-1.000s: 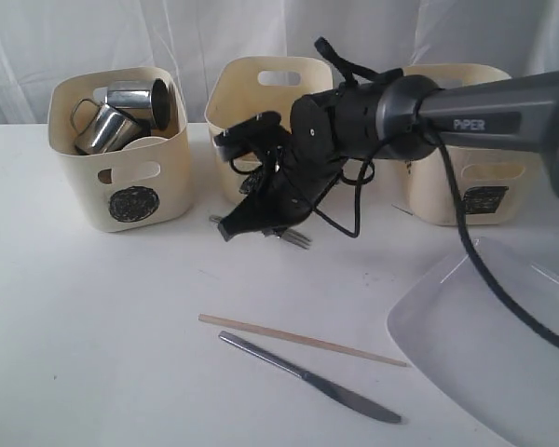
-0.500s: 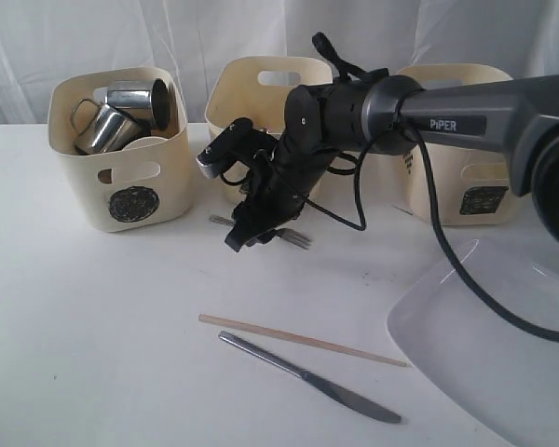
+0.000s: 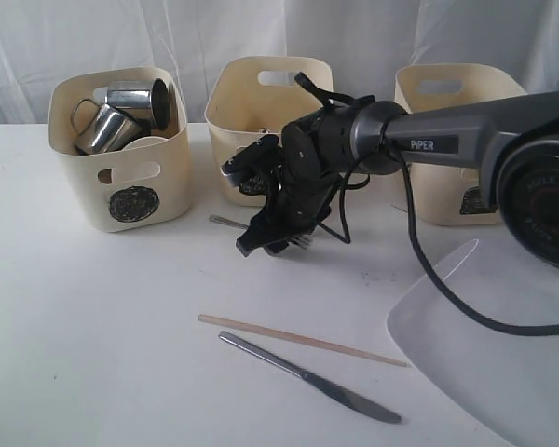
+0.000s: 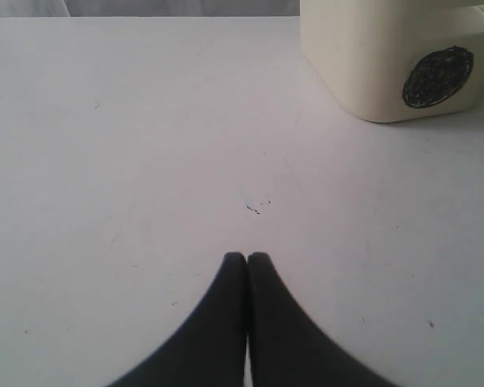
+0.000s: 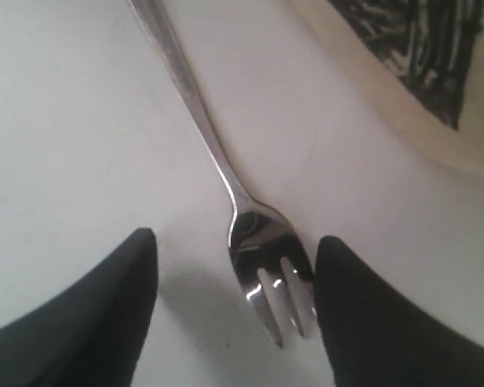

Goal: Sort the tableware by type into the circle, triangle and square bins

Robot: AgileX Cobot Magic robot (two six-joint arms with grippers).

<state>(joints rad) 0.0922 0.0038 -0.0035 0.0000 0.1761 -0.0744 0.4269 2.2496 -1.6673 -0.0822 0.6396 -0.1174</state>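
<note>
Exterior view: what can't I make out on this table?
Middle bin: front mark mostly behind the right gripper, exterior view.
Fork: mostly under that gripper there; handle end cut off in right wrist view.
Plate: cut off by the exterior view's edge.

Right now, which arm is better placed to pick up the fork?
Right. The right hand is open around the tines of the fork. The left hand is shut over the table beside the circle bin, with no fork in its view.
</note>
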